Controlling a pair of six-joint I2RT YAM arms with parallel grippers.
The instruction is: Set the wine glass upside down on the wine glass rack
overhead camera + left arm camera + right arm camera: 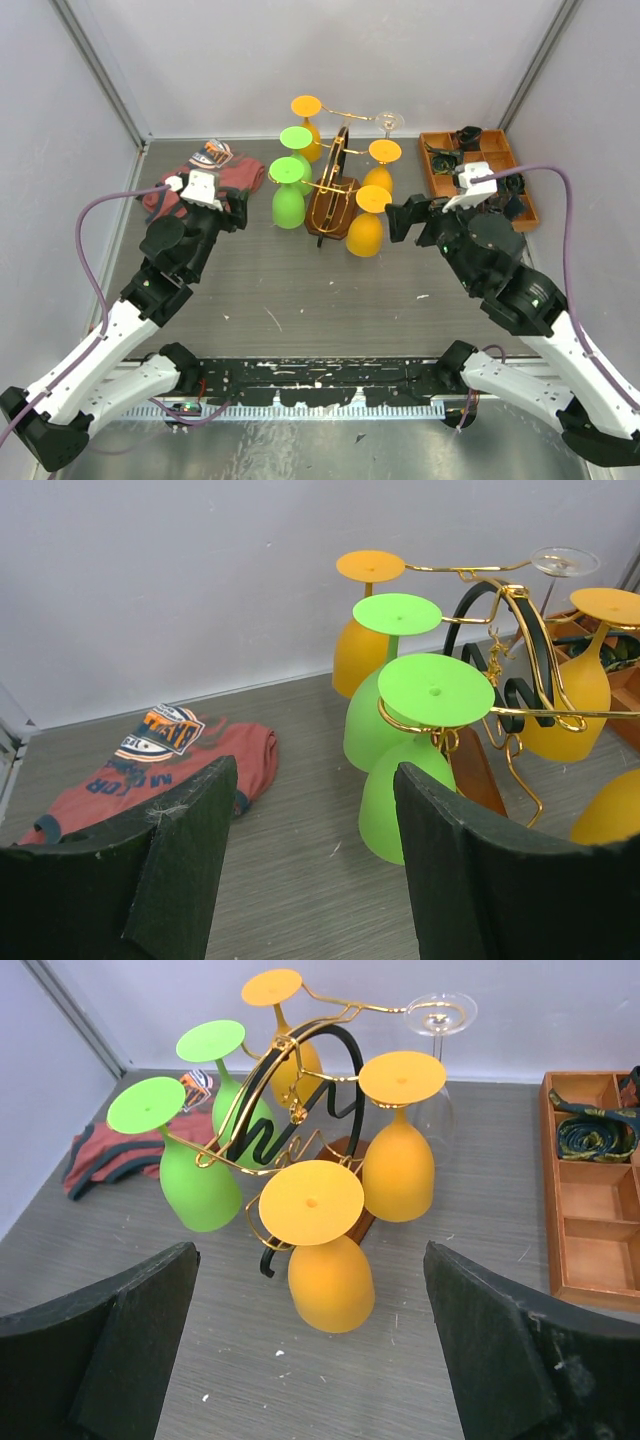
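The wine glass rack, gold wire with a black arched bar and a brown wooden base, stands at the middle back of the table. It also shows in the left wrist view and the right wrist view. Several wine glasses hang upside down on it: two green, three orange and one clear. My left gripper is open and empty, left of the rack. My right gripper is open and empty, right of the rack, facing the near orange glass.
A red printed T-shirt lies at the back left, beside my left gripper. A brown compartment tray with dark rolled items sits at the back right, behind my right arm. Grey walls enclose the table on three sides.
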